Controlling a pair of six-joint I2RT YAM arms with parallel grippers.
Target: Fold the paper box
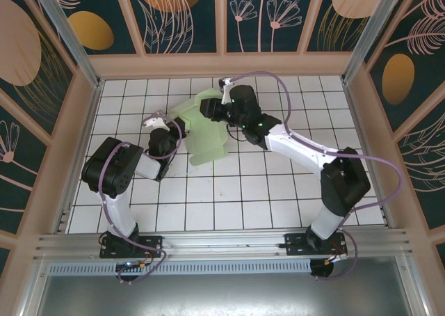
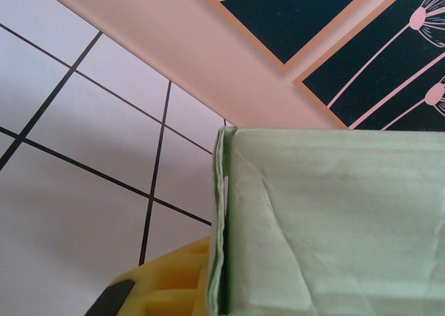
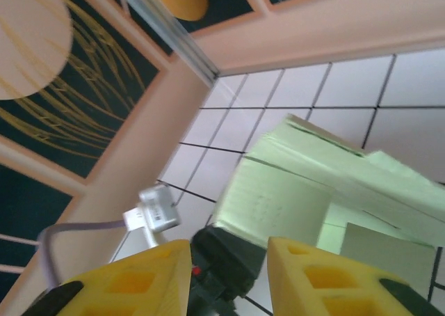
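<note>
The paper box (image 1: 208,140) is a pale green, partly folded card standing up off the white tiled floor near the back middle. My left gripper (image 1: 179,130) holds its left edge. In the left wrist view the box (image 2: 334,225) covers the lower right part, its layered edge pressed against my yellow finger (image 2: 174,280); the other finger is hidden behind the card. My right gripper (image 1: 207,110) hovers at the box's upper back corner. In the right wrist view its jaws (image 3: 228,250) stand apart with nothing between them, above the box (image 3: 292,191) and the left arm's black wrist (image 3: 226,264).
A tan wooden wall (image 1: 222,64) borders the tiled floor (image 1: 229,198) at the back, with side walls left and right. The left arm's small silver camera (image 3: 158,208) and its purple cable sit to the left of the right fingers. An aluminium rail (image 1: 222,243) runs along the near edge.
</note>
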